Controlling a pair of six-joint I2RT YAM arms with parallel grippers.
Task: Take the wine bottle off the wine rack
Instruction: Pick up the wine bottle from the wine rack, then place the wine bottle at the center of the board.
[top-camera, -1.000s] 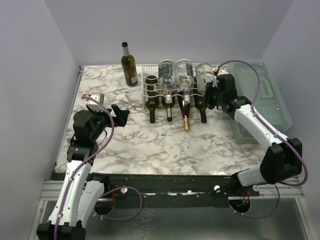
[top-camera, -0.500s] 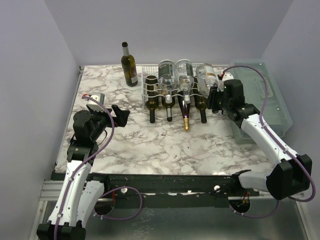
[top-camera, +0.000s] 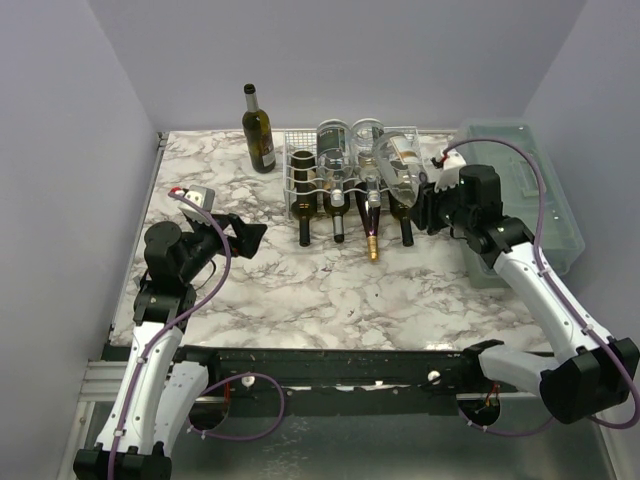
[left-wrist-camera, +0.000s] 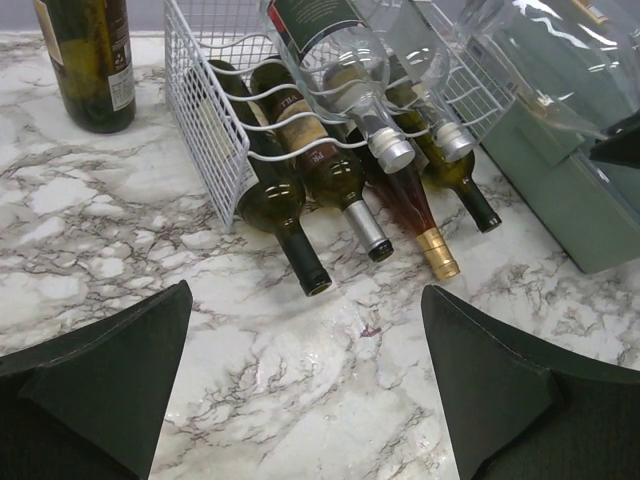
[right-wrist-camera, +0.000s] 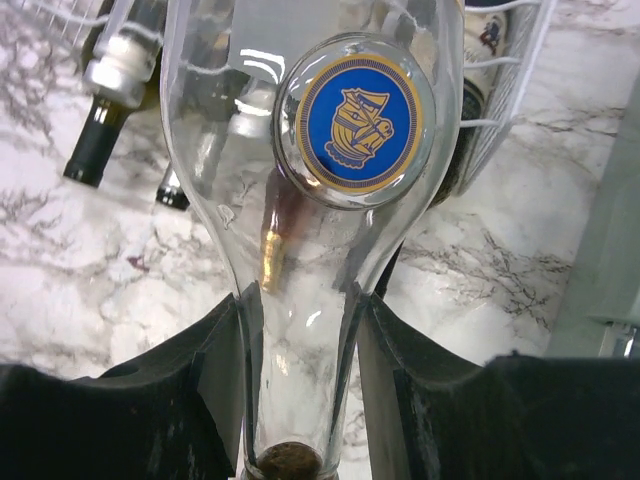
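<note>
The right hand (top-camera: 424, 203) is clenched on the neck of a clear wine bottle (top-camera: 398, 160), which lies tilted at the right end of the wine rack (top-camera: 293, 172), by its upper tier. The left hand (top-camera: 247, 232) hangs spread wide over the table (top-camera: 300, 290), left of the rack.

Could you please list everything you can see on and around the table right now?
wine rack: one, white wire, back centre of table.
dark bottles: four, mostly dark green, rack's lower tier, necks toward the arms.
clear bottles: two, colourless, upper tier.
held clear bottle: one, colourless, tilted at the rack's right end.
upright bottle: one, dark olive, left of the rack.
plastic box: one, translucent green-grey, table's right edge.
table: one, white-grey marble.
left hand: one, black, open and empty, table's left side.
right hand: one, black, shut on the held clear bottle's neck.
</note>
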